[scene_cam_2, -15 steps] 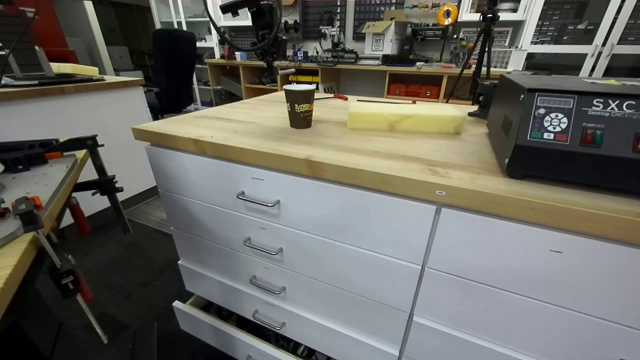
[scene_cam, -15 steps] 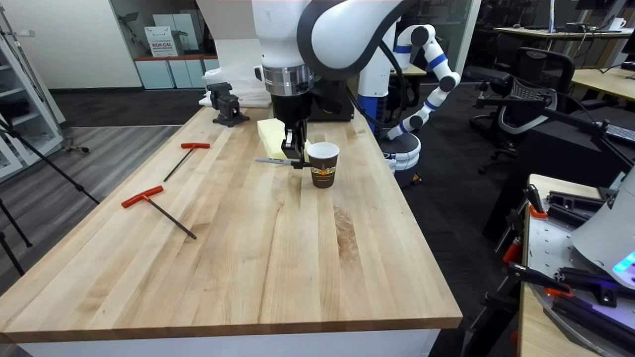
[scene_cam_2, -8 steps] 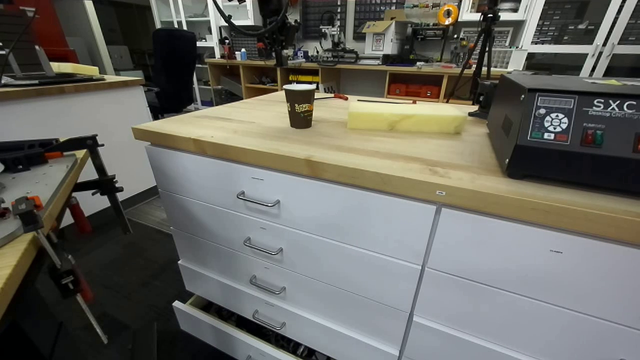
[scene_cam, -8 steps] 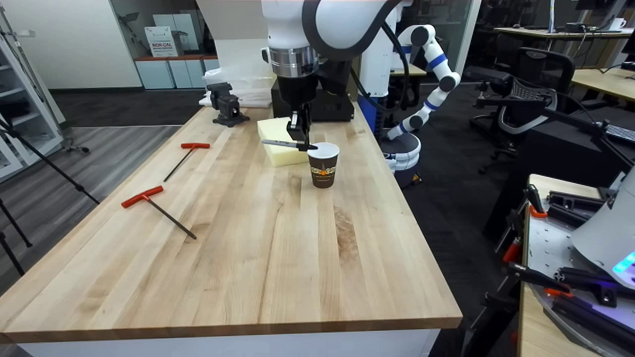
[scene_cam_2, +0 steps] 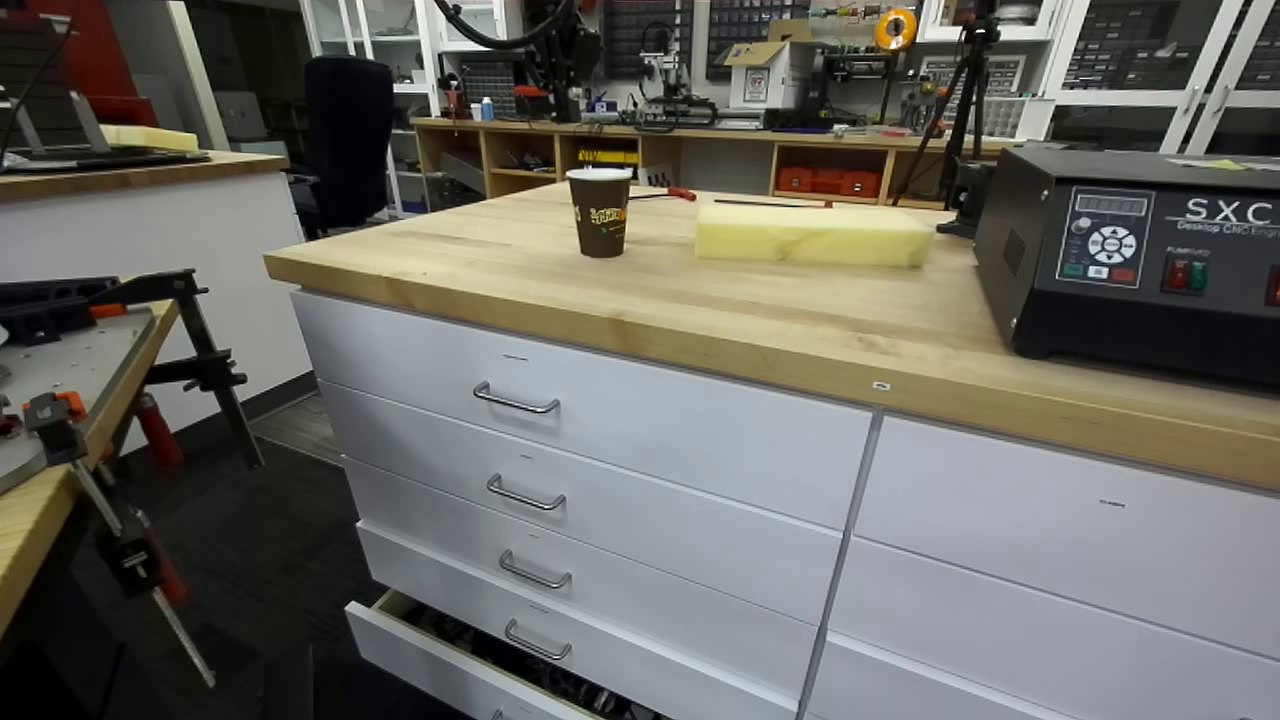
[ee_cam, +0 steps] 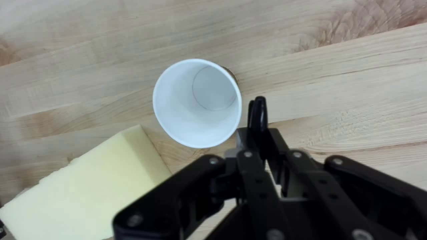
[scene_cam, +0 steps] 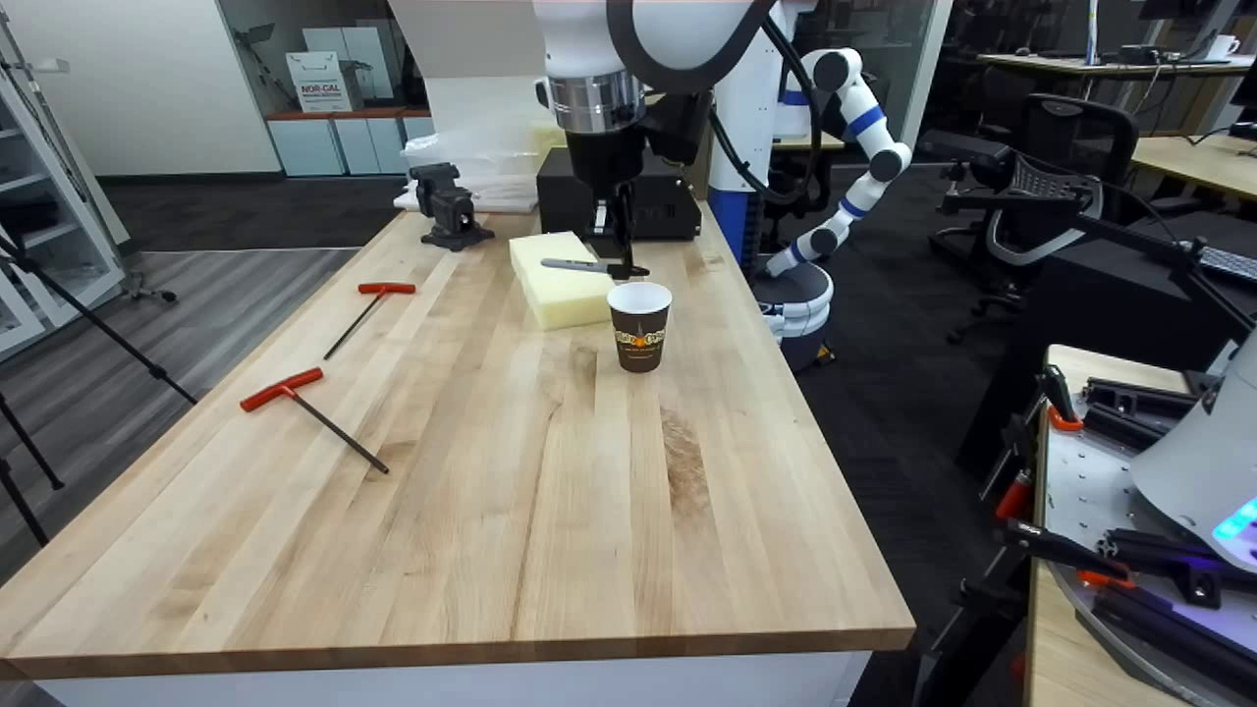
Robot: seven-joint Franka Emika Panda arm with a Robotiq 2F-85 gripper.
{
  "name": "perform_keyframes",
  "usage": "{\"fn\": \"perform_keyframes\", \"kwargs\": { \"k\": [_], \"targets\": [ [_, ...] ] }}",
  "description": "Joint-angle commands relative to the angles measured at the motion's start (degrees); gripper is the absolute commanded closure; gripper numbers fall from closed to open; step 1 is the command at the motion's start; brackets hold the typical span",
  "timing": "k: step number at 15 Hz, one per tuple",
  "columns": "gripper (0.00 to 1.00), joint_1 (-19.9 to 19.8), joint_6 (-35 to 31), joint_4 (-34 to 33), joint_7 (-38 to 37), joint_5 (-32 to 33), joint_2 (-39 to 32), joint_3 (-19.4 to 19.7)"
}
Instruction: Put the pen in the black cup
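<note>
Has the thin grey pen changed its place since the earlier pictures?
Yes. In an exterior view, the pen shifted upward and rightward, relative to the tapered brown paper cup.

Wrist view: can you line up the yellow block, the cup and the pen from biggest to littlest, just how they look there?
Largest: the yellow block, even with part of it outside the picture.
Middle: the cup, seen from above.
Smallest: the pen, with mostly its dark end showing.

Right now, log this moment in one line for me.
gripper: shut on pen; pen: near level, outside black cup; black cup: upright on table; placement: not yet done
</note>
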State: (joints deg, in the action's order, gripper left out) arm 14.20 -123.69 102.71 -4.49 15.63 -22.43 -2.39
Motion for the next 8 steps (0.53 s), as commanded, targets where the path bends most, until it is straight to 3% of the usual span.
{"fn": "perform_keyframes", "kwargs": {
  "k": [1,8],
  "targets": [
    [0.95,-0.9,3.8,2.0,-1.3,1.7,3.4,0.1],
    [0.95,-1.7,11.4,1.5,-0.6,3.4,3.3,0.0]
  ]
}}
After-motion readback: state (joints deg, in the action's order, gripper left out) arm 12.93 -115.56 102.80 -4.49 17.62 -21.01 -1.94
